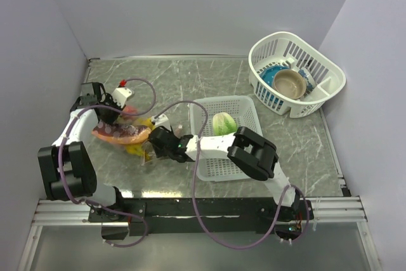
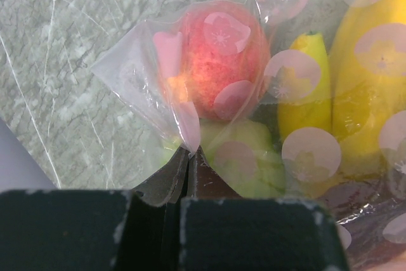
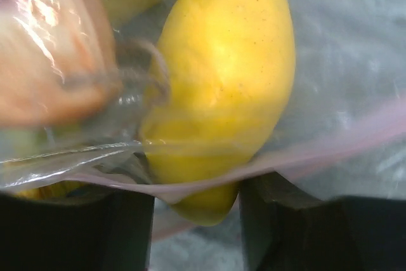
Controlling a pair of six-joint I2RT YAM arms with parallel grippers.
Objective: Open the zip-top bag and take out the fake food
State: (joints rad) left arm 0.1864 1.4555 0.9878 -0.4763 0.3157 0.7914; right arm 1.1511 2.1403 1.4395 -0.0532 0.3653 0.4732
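Note:
The clear zip-top bag (image 1: pixel 120 134) lies left of centre on the table, with fake food inside. My left gripper (image 1: pixel 127 107) is shut on a corner of the bag (image 2: pixel 143 61), its jaws pressed together (image 2: pixel 189 152). Through the plastic I see a pink-red round fruit (image 2: pixel 219 58), yellow banana pieces (image 2: pixel 371 68) and a green piece (image 2: pixel 244 157). My right gripper (image 1: pixel 154 146) is at the bag's mouth, shut (image 3: pixel 196 188) around the lower end of a yellow piece (image 3: pixel 222 87). The pink zip strip (image 3: pixel 304 157) drapes across its fingers. An orange-red piece (image 3: pixel 44 61) lies beside it. A green lettuce (image 1: pixel 224 123) sits in the tray.
A white perforated rectangular tray (image 1: pixel 219 160) stands right of the bag, under the right arm. A white basket (image 1: pixel 320 93) with a blue bowl and a tan bowl (image 1: pixel 290 84) is at the back right. Walls close in the left, back and right.

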